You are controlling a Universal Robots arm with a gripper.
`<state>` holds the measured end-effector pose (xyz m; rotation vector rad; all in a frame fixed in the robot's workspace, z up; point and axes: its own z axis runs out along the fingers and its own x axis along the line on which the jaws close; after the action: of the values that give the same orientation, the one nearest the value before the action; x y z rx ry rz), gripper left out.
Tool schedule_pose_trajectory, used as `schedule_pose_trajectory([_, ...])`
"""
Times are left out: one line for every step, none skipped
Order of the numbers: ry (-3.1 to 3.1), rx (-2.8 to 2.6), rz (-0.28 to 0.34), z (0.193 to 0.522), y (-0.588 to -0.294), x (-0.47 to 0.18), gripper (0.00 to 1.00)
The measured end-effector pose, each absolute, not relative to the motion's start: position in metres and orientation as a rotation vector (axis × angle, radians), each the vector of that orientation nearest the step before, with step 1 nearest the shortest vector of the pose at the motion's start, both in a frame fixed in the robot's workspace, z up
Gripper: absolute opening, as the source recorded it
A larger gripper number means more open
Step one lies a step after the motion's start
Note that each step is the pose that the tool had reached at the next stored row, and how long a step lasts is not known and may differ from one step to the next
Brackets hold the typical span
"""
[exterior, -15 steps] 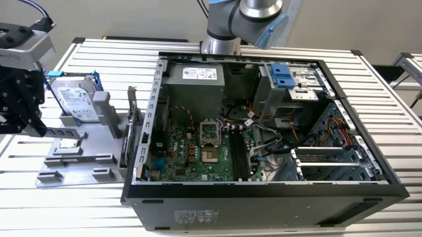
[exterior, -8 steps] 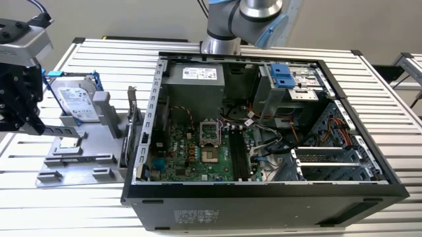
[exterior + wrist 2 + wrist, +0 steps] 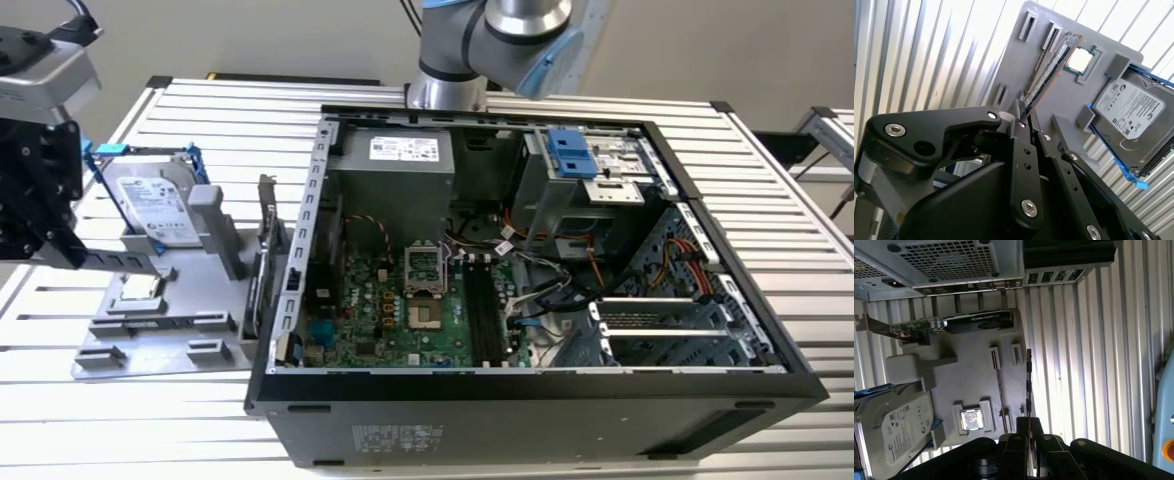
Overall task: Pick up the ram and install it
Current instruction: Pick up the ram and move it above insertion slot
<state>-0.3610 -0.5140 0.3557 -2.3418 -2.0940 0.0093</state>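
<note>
Green-black and thin, the ram [image 3: 1050, 69] juts from the gripper [image 3: 1021, 117], whose black fingers [image 3: 1024, 150] are clamped on one end of it. It hangs over the grey tray [image 3: 1016, 65] beside the open computer case [image 3: 534, 420]. Light and stiff yet brittle, it likely wants holding by its edges — clear of chips and contacts.
</note>
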Motion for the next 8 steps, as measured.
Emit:
schedule_pose_trajectory([-2.093,-2.343,0.009,0.3565,-0.514,-0.361,0.0])
schedule_pose_trajectory([-2.092,-2.344,0.01,0.3574,-0.514,-0.361,0.0])
schedule_pose_trajectory([-2.09,-2.345,0.009,0.3581,-0.514,-0.3611,0.0])
schedule_pose_trajectory([-2.089,-2.346,0.009,0.3589,-0.514,-0.3611,0.0])
schedule_pose_trajectory([-2.088,-2.347,0.009,0.3597,-0.514,-0.361,0.0])
schedule_pose_trajectory([-2.087,-2.348,0.009,0.3605,-0.514,-0.3611,0.0])
schedule_pose_trajectory([-2.085,-2.349,0.009,0.3613,-0.514,-0.3611,0.0])
schedule_pose_trajectory([-2.084,-2.35,0.009,0.3621,-0.514,-0.3611,0.0])
